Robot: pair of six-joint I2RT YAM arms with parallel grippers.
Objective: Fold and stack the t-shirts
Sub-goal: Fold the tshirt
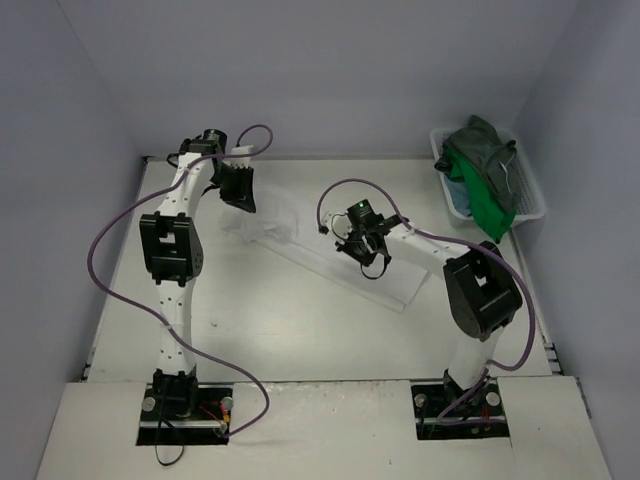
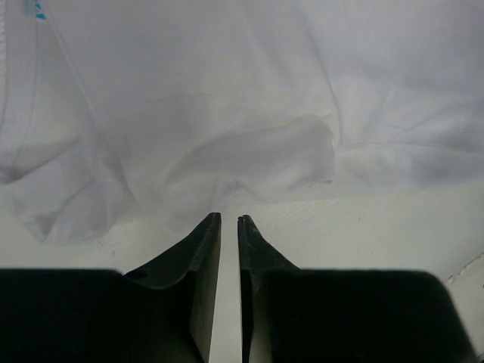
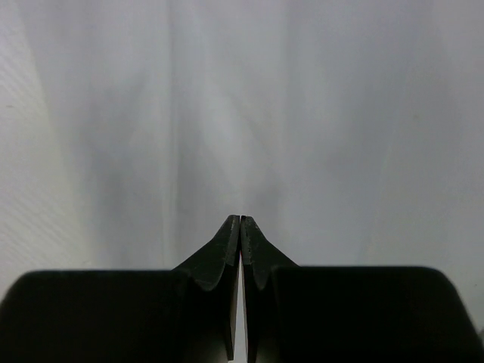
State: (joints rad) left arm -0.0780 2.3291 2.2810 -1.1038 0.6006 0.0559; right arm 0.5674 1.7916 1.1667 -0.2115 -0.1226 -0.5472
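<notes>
White t-shirt [image 1: 300,240] lies flat mid-bench as a long band, running diagonally from far-left toward near-right. Left gripper [image 2: 228,218] is at the band's far-left end, tips low over bare bench [image 1: 300,340] right at a rumpled hem. Its fingers are a narrow slit apart with nothing between them. Right gripper [image 3: 240,218] is over the middle of the band, fingers clenched tip to tip. No cloth visible pinched in them, only smooth white fabric below. White mesh basket [image 1: 538,200] sits at the far-right corner of the bench. It holds the dark grey-green shirt [image 1: 485,150] on top, the bright green shirt [image 1: 490,205] draped over its near rim and the teal-blue shirt [image 1: 458,190] peeking out on its left side.
</notes>
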